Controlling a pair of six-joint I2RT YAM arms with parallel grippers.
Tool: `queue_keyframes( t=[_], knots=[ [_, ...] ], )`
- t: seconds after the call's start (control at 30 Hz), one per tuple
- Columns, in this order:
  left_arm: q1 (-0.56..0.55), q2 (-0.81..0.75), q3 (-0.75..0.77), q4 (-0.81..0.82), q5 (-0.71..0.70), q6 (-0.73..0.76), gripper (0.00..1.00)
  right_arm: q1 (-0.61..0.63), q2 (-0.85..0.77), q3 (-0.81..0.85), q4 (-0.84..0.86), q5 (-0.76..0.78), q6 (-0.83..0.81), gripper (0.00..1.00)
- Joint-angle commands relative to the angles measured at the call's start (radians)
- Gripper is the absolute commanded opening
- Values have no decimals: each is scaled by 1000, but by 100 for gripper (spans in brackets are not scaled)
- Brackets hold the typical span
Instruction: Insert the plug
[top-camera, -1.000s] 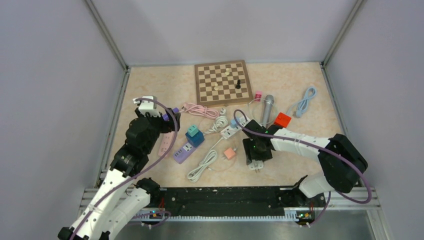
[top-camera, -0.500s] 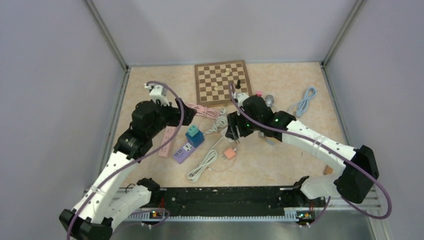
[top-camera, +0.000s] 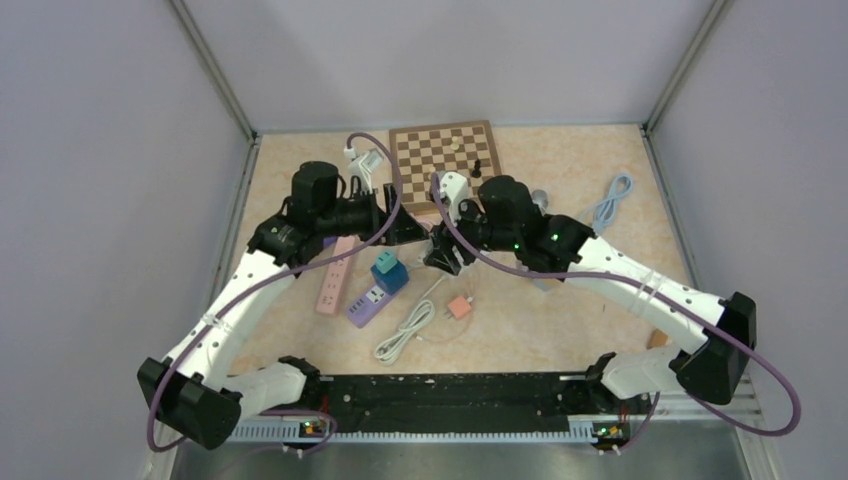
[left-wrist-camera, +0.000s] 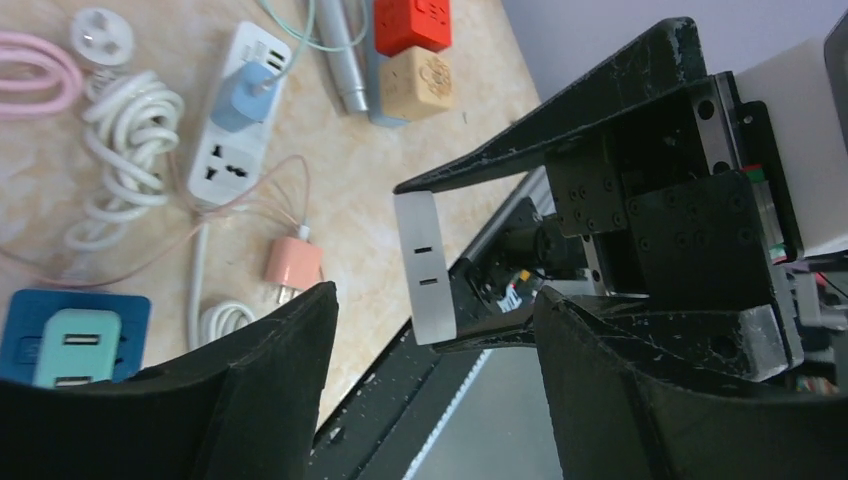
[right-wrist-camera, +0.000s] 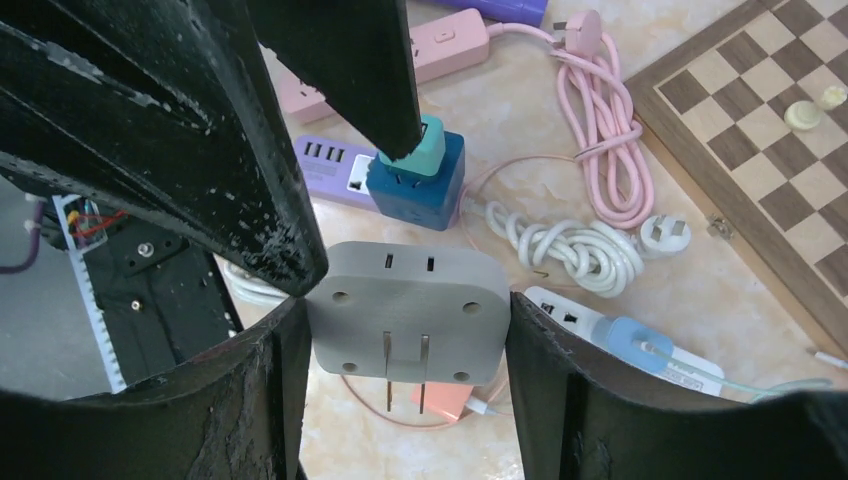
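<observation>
My right gripper (right-wrist-camera: 408, 335) is shut on a grey square plug adapter (right-wrist-camera: 405, 300) and holds it in the air, two prongs pointing down. In the top view the right gripper (top-camera: 446, 250) is just right of the blue cube socket (top-camera: 391, 272), which has a teal plug in it. My left gripper (left-wrist-camera: 435, 310) is open and empty. It faces the adapter, which shows edge-on in the left wrist view (left-wrist-camera: 425, 265). The left gripper (top-camera: 408, 228) sits close to the left of the right one. One of its black fingers (right-wrist-camera: 230, 150) nearly touches the adapter's upper left corner.
A purple strip (top-camera: 366, 305), a pink power strip (top-camera: 333, 282), a white strip with a blue plug (right-wrist-camera: 620, 335), an orange charger (top-camera: 459, 306) and white cable coils (top-camera: 405, 332) lie below the grippers. A chessboard (top-camera: 445, 165) is behind and a blue cable (top-camera: 610, 205) at the right.
The right arm lifted the adapter off the table and carried it back and left. The left arm swung right and forward until both grippers met over the middle.
</observation>
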Motion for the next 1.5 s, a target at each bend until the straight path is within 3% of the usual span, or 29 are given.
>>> queue_keyframes(
  t=[0.0, 0.37, 0.67, 0.87, 0.97, 1.0, 1.03, 1.07, 1.17, 1.27, 1.47],
  knots=[
    [3, 18, 10, 22, 162, -37, 75, 15, -7, 48, 64, -28, -120, 38],
    [3, 81, -20, 30, 184, -83, 66, 47, 15, 68, 169, -32, -168, 38],
    [2, 102, -44, 16, 214, -80, 56, 86, 85, 152, 99, 13, -218, 39],
    [2, 105, -62, -1, 252, -70, 36, 91, 127, 215, 21, 38, -223, 39],
    [2, 107, -71, 13, 289, -77, 12, 91, 135, 236, 8, 49, -203, 41],
    [3, 107, -71, 15, 291, -77, 2, 90, 137, 243, 1, 52, -193, 43],
    [2, 106, -70, 17, 293, -78, 0, 90, 137, 244, -2, 51, -186, 47],
    [2, 104, -69, 23, 293, -76, 0, 90, 134, 241, -3, 48, -179, 52],
    [3, 86, -60, 39, 258, -71, 0, 91, 91, 198, 26, 49, -154, 81],
    [7, 63, -57, 74, 224, -70, 0, 90, 2, 109, 91, 50, -136, 98],
    [22, 28, -61, 119, 203, -65, 0, 58, -158, 21, 127, -16, -28, 99]
  ],
)
